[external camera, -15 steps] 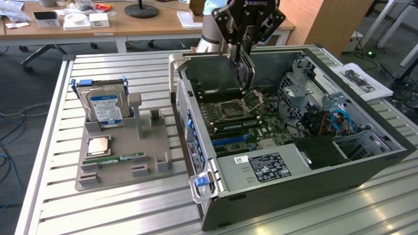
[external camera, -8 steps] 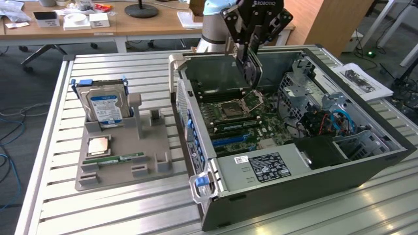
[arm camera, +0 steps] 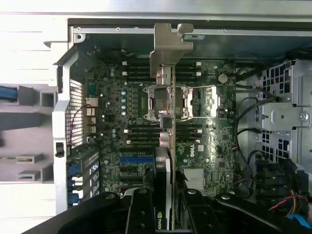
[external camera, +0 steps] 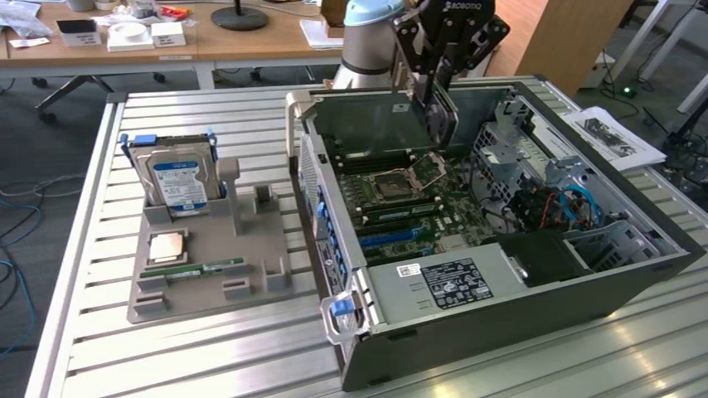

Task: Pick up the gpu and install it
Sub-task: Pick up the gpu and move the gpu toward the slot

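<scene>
My gripper (external camera: 435, 79) hangs over the open computer case (external camera: 619, 274), shut on the gpu (external camera: 439, 112). The card hangs on edge below the fingers, above the motherboard (external camera: 409, 199) near the CPU socket. In the wrist view the gpu (arm camera: 170, 146) appears edge-on: a thin green board with a black cooler block on one face and its silver end bracket (arm camera: 168, 44) at the far end. The black fingers (arm camera: 141, 214) clamp it from both sides, the gripper (arm camera: 168, 195) centred on it. Blue expansion slots (arm camera: 136, 158) lie on the motherboard (arm camera: 209, 126) beside the card's line.
A grey parts holder (external camera: 254, 282) stands on the slatted table at the exterior view's left, carrying a hard drive with a blue label (external camera: 177, 182), a CPU chip (external camera: 166, 246) and a memory stick (external camera: 205, 269). Drive cages and cables (external camera: 553, 199) fill the case's right side. Papers (external camera: 614, 137) lie beyond it.
</scene>
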Controlling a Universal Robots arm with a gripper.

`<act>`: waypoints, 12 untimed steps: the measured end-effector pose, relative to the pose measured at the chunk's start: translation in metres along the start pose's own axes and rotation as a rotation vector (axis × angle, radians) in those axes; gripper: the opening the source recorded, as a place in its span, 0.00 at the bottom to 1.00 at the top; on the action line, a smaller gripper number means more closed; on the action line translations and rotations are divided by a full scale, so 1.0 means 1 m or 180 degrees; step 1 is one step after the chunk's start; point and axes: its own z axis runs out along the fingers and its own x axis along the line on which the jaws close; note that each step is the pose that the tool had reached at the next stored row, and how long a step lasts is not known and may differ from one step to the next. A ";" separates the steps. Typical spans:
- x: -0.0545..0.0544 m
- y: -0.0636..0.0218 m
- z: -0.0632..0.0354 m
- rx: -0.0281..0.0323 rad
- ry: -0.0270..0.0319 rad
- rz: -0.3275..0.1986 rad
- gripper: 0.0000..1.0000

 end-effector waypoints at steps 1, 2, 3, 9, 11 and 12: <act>-0.002 0.0001 0.0000 0.0000 0.0000 0.0000 0.27; -0.004 0.0002 0.0001 0.0000 0.0000 0.0000 0.27; -0.006 0.0002 0.0002 0.0000 0.0000 0.0000 0.27; -0.019 0.0006 0.0005 0.0000 0.0000 0.0000 0.27; -0.024 0.0008 0.0006 0.0000 0.0000 0.0000 0.27; -0.026 0.0009 0.0006 0.0000 0.0000 0.0000 0.27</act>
